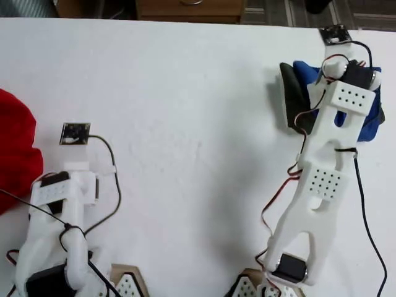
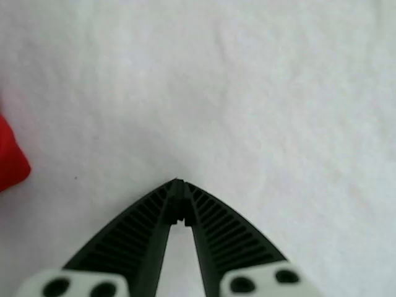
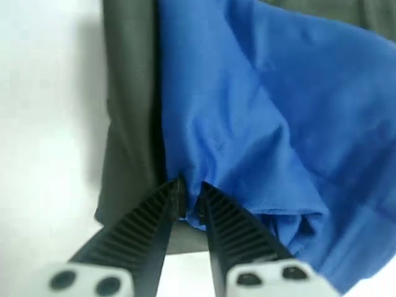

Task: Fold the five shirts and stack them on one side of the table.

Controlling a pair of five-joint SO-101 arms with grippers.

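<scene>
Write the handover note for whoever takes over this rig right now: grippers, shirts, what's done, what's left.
Left gripper: shut, holding nothing, above the bare white table.
Right gripper: shut, apparently on the edge of the blue fabric shirt.
Shirts: the blue one lies on a dark grey fabric shirt at the table's right side. A red fabric shirt lies bunched at the left edge.
Done: two shirts piled, seemingly folded.
Left: release the blue one, fold the red one and the others, and stack all five.

Wooden cabinet [image 1: 189, 10] at far edge
</scene>
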